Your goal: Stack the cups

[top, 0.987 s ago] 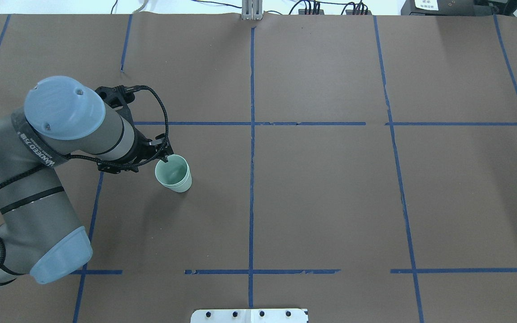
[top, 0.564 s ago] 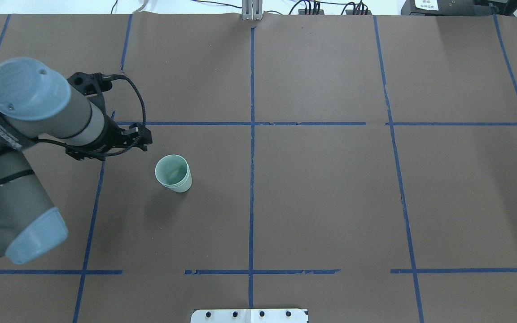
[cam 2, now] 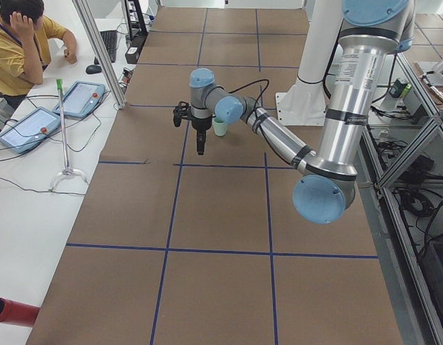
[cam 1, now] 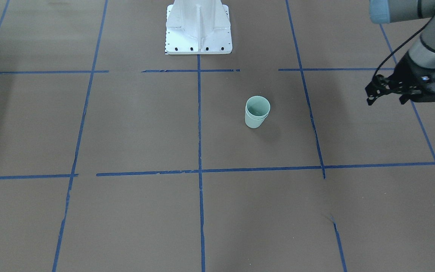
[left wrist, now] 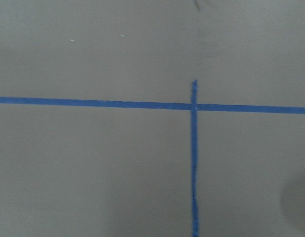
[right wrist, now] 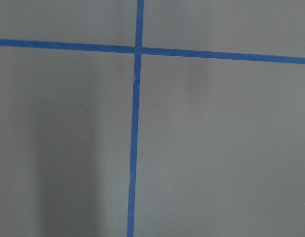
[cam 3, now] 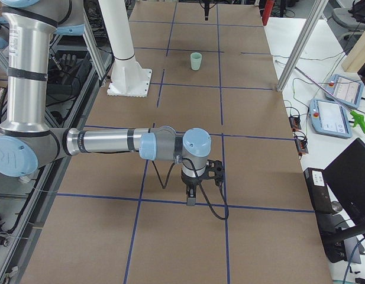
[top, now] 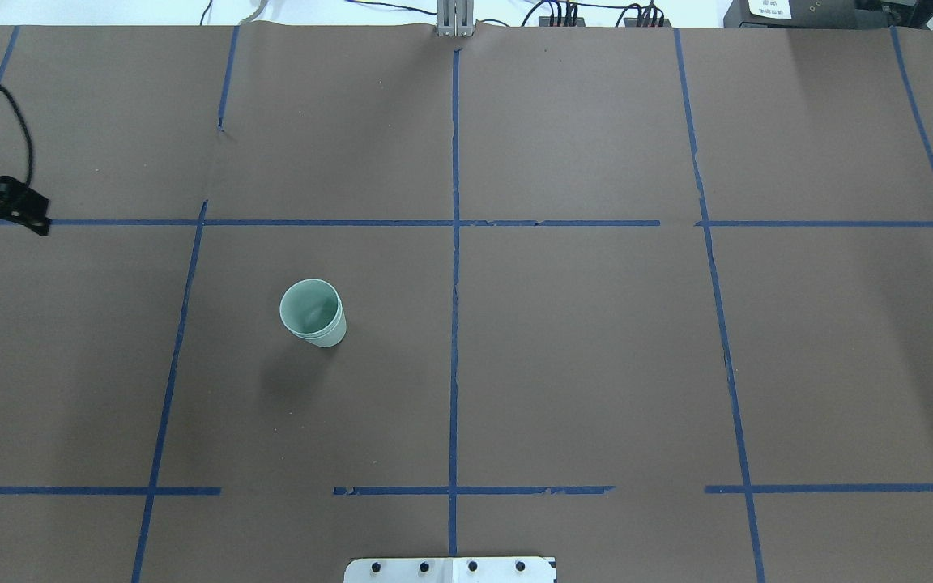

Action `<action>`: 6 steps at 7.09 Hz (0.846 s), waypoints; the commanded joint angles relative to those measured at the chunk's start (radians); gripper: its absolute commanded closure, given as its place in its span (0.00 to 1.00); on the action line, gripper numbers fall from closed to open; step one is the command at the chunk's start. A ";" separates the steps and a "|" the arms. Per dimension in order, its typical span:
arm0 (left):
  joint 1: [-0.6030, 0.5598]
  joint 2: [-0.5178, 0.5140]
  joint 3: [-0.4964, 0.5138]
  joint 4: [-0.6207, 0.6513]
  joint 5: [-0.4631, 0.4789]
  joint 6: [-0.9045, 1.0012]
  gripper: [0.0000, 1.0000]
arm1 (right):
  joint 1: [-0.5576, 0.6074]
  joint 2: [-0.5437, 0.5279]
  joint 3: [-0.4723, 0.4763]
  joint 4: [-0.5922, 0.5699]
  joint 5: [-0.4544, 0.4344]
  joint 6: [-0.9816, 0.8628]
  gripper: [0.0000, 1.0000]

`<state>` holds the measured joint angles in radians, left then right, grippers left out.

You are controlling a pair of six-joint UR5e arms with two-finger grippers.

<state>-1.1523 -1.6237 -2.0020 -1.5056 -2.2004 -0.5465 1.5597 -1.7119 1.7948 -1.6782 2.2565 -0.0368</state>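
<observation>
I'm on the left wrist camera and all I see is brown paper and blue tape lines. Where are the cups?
Observer: The cups stand upright on the table, one nested inside the other.
Operator: Is the left claw holding anything?
Observer: No. The left claw is empty, its jaws apart, off to the side and well clear of the cups.
Operator: And the right arm?
Observer: The right claw hangs pointing down over a tape line, at the far end of the table from the cups. I cannot tell whether it is open.
</observation>
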 commanded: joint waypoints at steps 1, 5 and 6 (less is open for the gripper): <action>-0.247 0.160 0.058 -0.004 -0.064 0.315 0.00 | -0.001 0.000 0.000 0.000 0.000 0.000 0.00; -0.445 0.225 0.238 -0.002 -0.167 0.651 0.00 | -0.001 0.000 0.000 0.000 0.000 0.000 0.00; -0.445 0.219 0.239 -0.002 -0.167 0.649 0.00 | -0.001 0.000 0.000 0.000 0.000 0.000 0.00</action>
<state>-1.5912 -1.4045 -1.7682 -1.5084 -2.3635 0.0965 1.5588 -1.7119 1.7948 -1.6782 2.2565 -0.0368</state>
